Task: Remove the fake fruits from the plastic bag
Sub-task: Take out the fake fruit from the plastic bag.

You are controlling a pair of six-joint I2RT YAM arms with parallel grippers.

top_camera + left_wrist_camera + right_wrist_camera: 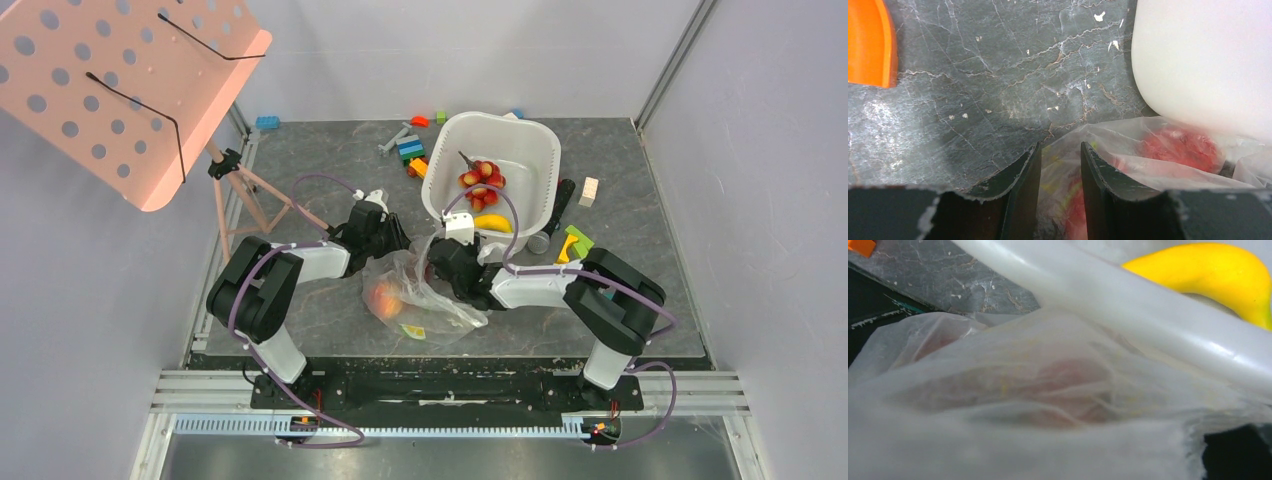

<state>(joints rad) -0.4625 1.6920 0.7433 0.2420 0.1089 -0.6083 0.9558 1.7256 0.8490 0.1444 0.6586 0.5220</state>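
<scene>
white basin (530, 150) holds grape bunch (482, 180) + yellow banana (492, 222). plastic bag (430, 305) lies against basin's near-left wall, orange-red fruit (385, 297) inside. left gripper (1060, 146) at bag edge by basin, fingers slightly apart, film btwn them. right gripper (445, 265) buried in bag folds beside basin; can't tell its opening.

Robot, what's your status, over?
Left gripper partly open, bag film between fingers. Right gripper at bag mouth, state unclear. Fruit still inside; grapes, banana in basin.
</scene>
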